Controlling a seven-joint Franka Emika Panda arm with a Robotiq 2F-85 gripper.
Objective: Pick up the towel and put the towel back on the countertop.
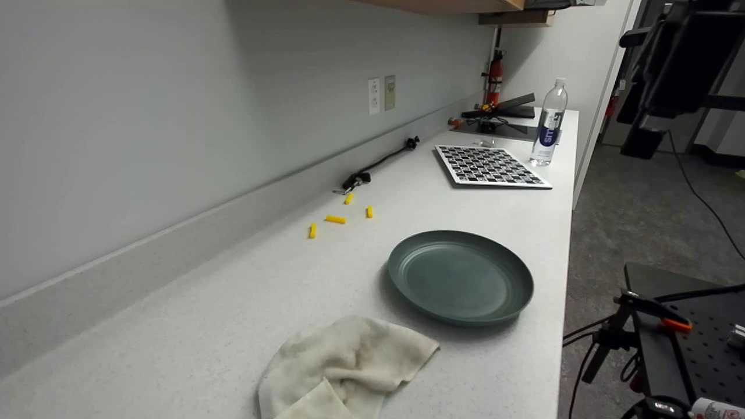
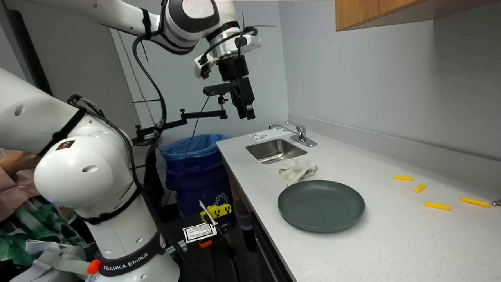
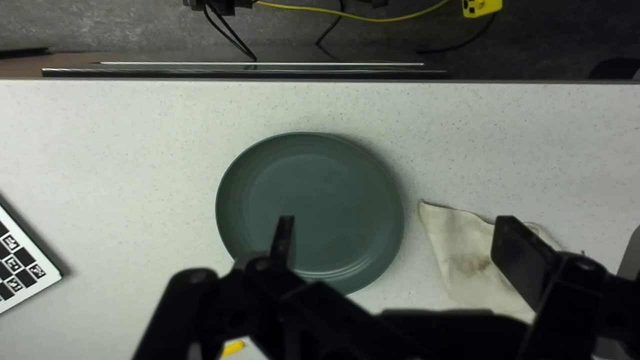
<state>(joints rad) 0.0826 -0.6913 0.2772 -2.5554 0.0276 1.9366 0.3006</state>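
Observation:
A crumpled cream towel (image 1: 349, 366) lies on the white countertop (image 1: 233, 326) beside a green plate. The towel also shows between the plate and the sink in an exterior view (image 2: 296, 170). In the wrist view the towel (image 3: 462, 250) is at the right, with a brownish stain, and the right finger covers part of it. My gripper (image 3: 395, 220) is open and empty, with its fingers wide apart. In an exterior view the gripper (image 2: 246, 113) hangs high above the countertop, pointing down, well clear of the towel.
The green plate (image 2: 321, 205) stands near the counter's front edge. Several yellow pieces (image 1: 336, 219) lie toward the wall. A checkered board (image 1: 489, 167) and a bottle (image 1: 549, 125) stand farther along. A sink (image 2: 276, 150) with a faucet (image 2: 300, 135) is beyond the towel. A cabinet (image 2: 375, 13) overhangs.

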